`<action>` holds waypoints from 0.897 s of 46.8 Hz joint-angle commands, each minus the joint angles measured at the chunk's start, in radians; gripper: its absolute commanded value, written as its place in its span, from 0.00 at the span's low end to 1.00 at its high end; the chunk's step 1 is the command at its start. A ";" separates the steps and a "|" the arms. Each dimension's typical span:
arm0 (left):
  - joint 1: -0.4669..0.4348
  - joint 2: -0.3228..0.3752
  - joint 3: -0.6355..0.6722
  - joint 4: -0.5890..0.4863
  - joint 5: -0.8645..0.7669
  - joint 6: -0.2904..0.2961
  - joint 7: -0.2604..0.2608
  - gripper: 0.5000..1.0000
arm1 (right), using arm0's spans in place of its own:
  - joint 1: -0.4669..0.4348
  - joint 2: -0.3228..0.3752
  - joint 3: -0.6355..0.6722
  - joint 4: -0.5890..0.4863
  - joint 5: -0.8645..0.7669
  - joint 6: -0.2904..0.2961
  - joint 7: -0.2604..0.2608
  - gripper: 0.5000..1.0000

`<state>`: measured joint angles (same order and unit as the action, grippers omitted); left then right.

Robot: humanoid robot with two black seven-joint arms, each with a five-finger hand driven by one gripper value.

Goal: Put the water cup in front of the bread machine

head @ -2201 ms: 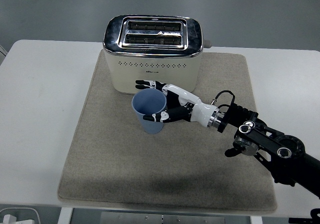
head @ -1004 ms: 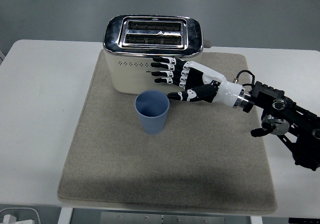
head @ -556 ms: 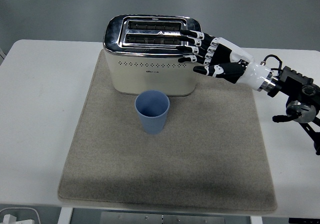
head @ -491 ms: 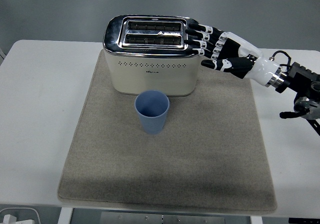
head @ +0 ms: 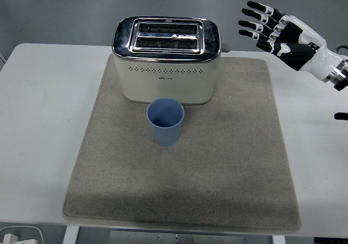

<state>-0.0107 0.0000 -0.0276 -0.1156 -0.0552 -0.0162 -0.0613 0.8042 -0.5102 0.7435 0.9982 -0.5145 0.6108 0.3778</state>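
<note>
The blue plastic cup [head: 165, 122], upright just before the toaster [head: 166, 59], looks light, stiff and tippable, best gripped mid-wall, while the right hand [head: 283, 33] hovers, fingers spread, empty.

Toaster [head: 166, 64]: glossy chrome top, cream body. Cup [head: 165, 121]: matt blue plastic. Mat [head: 228, 162]: coarse cloth.

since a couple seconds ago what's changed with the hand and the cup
The right hand let go of the blue cup, kept its fingers open and pulled back up and to the right, clear of the toaster. The cup, toaster and mat stayed put.
</note>
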 commanded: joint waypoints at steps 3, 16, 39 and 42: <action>0.000 0.000 0.000 -0.001 0.000 -0.001 0.000 1.00 | -0.010 0.015 -0.006 -0.027 0.008 0.000 0.003 0.85; 0.000 0.000 0.000 0.001 0.000 0.001 0.000 1.00 | -0.039 0.051 -0.015 -0.073 0.140 -0.115 0.001 0.85; 0.000 0.000 0.000 0.001 0.000 0.001 0.000 1.00 | -0.028 0.151 -0.016 -0.090 0.249 -0.365 -0.131 0.85; 0.000 0.000 0.000 0.001 0.000 -0.001 0.000 1.00 | -0.025 0.154 -0.019 -0.099 0.329 -0.381 -0.189 0.85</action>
<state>-0.0107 0.0000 -0.0276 -0.1153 -0.0552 -0.0157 -0.0613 0.7767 -0.3593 0.7275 0.9074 -0.2584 0.2436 0.2495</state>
